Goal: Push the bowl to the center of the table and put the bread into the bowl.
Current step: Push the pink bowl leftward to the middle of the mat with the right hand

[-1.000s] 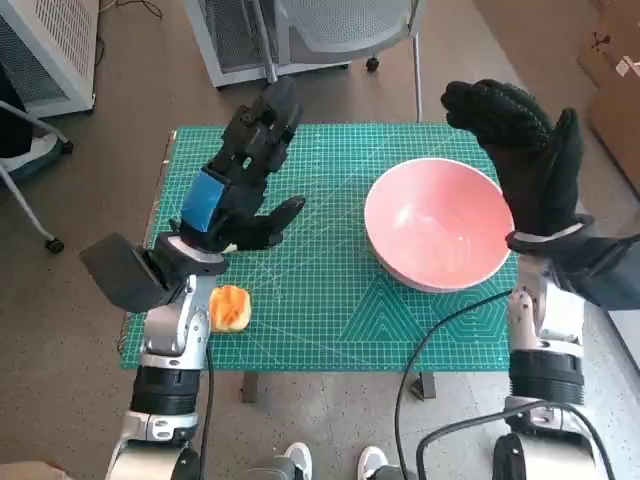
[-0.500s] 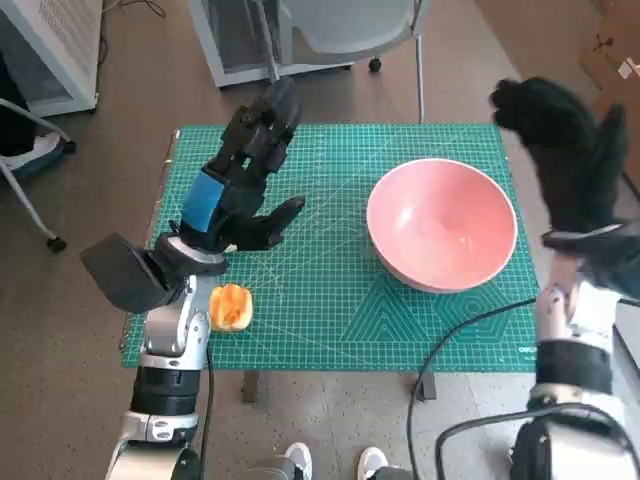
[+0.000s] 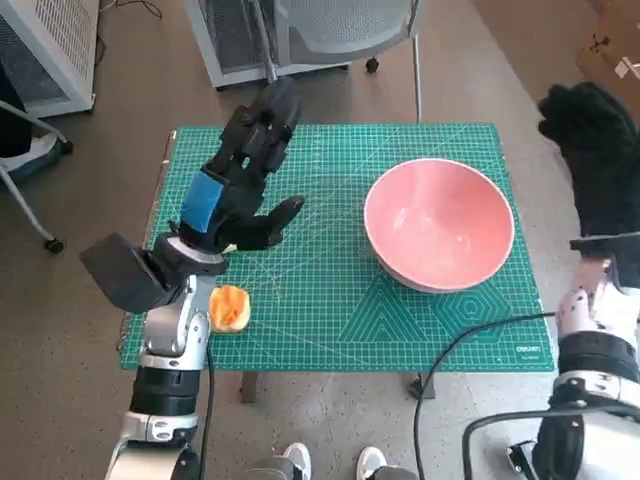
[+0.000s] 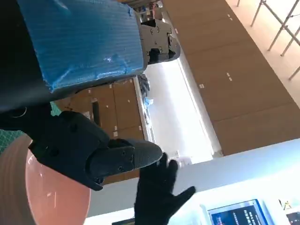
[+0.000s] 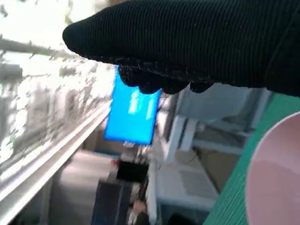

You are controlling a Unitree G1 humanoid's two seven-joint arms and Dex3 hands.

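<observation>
A pink bowl (image 3: 440, 224) stands empty on the right half of the green cutting mat (image 3: 320, 300); its rim also shows in the left wrist view (image 4: 51, 197) and the right wrist view (image 5: 274, 173). A small orange-topped bread (image 3: 230, 307) lies near the mat's front left edge, beside my left forearm. My left hand (image 3: 240, 180) hovers above the mat's left half with fingers spread, holding nothing. My gloved right hand (image 3: 600, 160) is raised beyond the mat's right edge, apart from the bowl, fingers extended and empty.
A chair base and a white cabinet (image 3: 240, 40) stand behind the table. A white rack (image 3: 50, 50) is at the far left, cardboard boxes (image 3: 610, 60) at the far right. A black cable (image 3: 470, 330) crosses the mat's front right corner.
My right hand has swung rightward, from beside the bowl's right rim to beyond the mat's right edge. The bowl, the bread and my left hand have stayed put.
</observation>
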